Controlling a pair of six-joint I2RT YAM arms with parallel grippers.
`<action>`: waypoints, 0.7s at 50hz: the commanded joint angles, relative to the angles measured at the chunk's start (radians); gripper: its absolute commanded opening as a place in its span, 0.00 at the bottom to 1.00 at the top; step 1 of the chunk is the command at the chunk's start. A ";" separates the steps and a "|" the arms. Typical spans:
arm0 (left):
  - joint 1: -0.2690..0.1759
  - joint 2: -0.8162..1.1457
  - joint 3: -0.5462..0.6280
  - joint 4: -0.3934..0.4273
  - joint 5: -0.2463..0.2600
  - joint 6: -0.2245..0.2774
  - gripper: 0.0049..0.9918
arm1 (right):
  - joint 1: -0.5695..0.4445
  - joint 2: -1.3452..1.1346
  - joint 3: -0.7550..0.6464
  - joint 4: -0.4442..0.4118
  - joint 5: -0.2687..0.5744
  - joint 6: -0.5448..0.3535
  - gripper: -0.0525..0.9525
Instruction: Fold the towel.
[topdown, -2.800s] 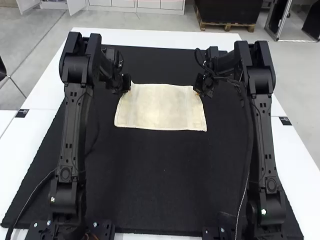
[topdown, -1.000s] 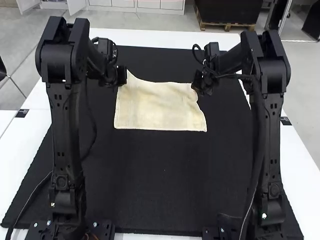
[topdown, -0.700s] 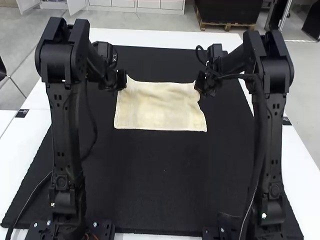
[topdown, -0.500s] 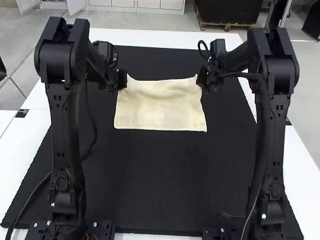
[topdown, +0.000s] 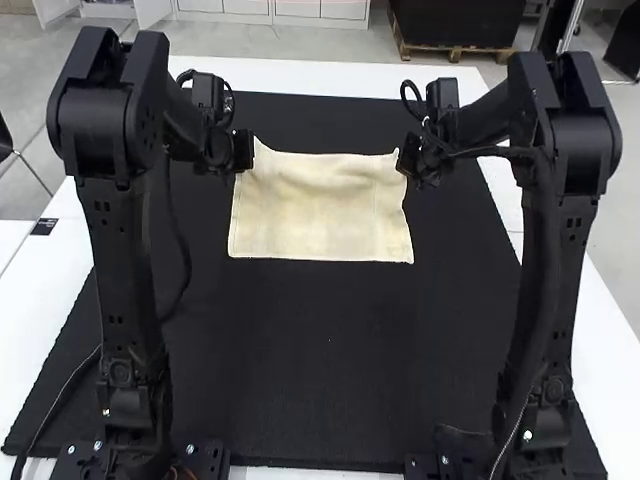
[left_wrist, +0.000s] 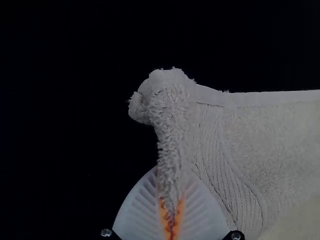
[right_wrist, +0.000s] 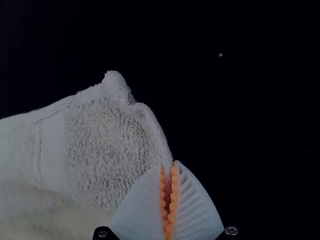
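A: Left side first. State of the jaws?

B: Left gripper (left_wrist: 171, 174) closed on a thick, bunched pinch of the towel (topdown: 320, 215) by its far corner. I judge the full pinch is there to resist slipping under lift.

A: And the middle?

B: Cloth spread on the black mat (topdown: 320, 350), between the two grippers. Near edge flat, far edge drawn up at both ends with a shallow sag between. The flat part should anchor the cloth and give the fold a line to meet.

A: Right side?

B: Right gripper (right_wrist: 169, 164) closed at the opposite far corner. How much cloth sits between its pads (right_wrist: 173, 192) is hard to make out; the raised corner suggests a thin but real hold.

A: Why a corner each?

B: To keep the far edge square, in my judgement, as it is carried over the near one. The thinner grip is the likelier to slip
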 joint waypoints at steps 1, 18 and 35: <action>-0.005 -0.046 -0.015 0.012 -0.005 0.002 0.03 | -0.021 -0.075 -0.030 0.017 0.010 -0.018 0.05; -0.012 -0.099 -0.076 0.027 -0.002 0.008 0.03 | -0.033 -0.148 -0.109 0.036 0.004 -0.033 0.05; -0.012 -0.150 -0.142 0.039 -0.002 0.029 0.03 | -0.032 -0.211 -0.236 0.082 0.004 -0.048 0.05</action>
